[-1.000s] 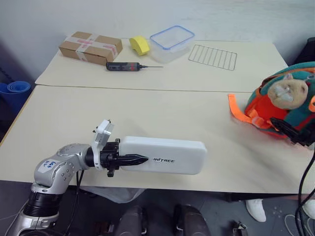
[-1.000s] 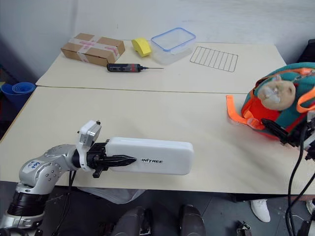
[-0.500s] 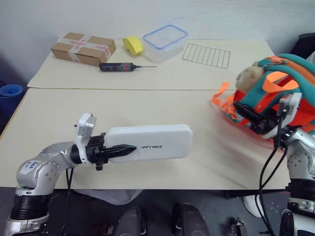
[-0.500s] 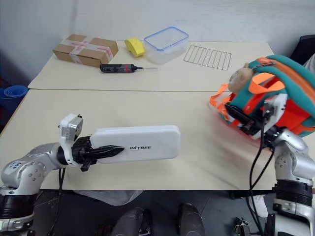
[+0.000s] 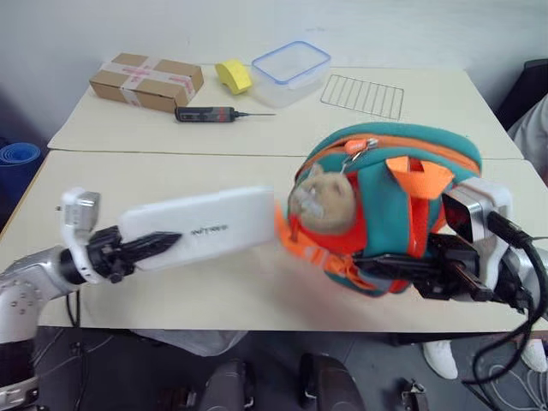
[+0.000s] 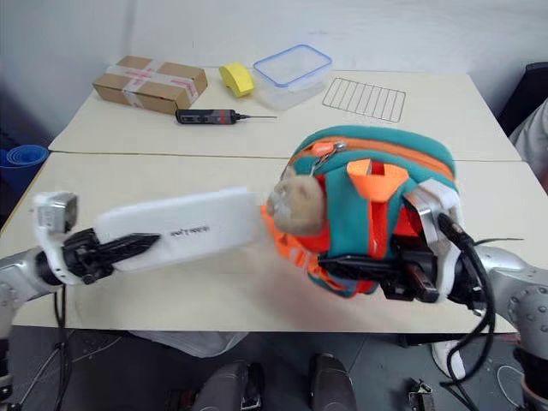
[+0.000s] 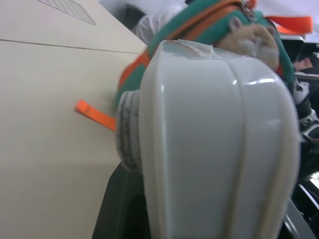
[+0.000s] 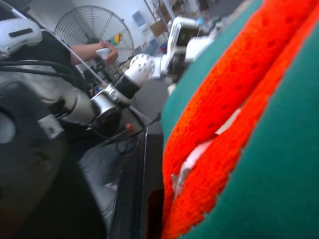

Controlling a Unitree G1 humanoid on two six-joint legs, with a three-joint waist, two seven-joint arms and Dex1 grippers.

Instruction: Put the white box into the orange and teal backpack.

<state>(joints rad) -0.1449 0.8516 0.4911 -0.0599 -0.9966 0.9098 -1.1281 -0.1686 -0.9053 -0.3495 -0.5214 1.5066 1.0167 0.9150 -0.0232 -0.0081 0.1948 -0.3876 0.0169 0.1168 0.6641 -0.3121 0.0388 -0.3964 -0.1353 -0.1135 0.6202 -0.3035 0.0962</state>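
— Gripper on the left [image 5: 137, 249]: what is it doing with the white box [image 5: 201, 228]?

— Its two black fingers are clamped on one short end of the box, so the long case sticks out level above the near edge of the table [image 5: 171, 171], its free end pointing at the backpack [image 5: 390, 201].

— And the right gripper [image 5: 402, 267]?

— Its fingers are pinched together on the lower side of the orange and teal backpack, gripping fabric or strap, and the bag is carried above the table's near edge, tilted so the plush toy [image 5: 325, 201] and the zipper side face the box.

— Why hold both up like that?

— It looks like a setup for sliding the box in endwise: the right arm has brought the bag to the middle, and the left has drawn the box back to the left. The box's free end sits just beside the toy and the loose orange straps [image 5: 295, 240].

— Is the bag open?

— The zipper runs along the top rim, but whether it gapes cannot be told. Straps could snag the box.
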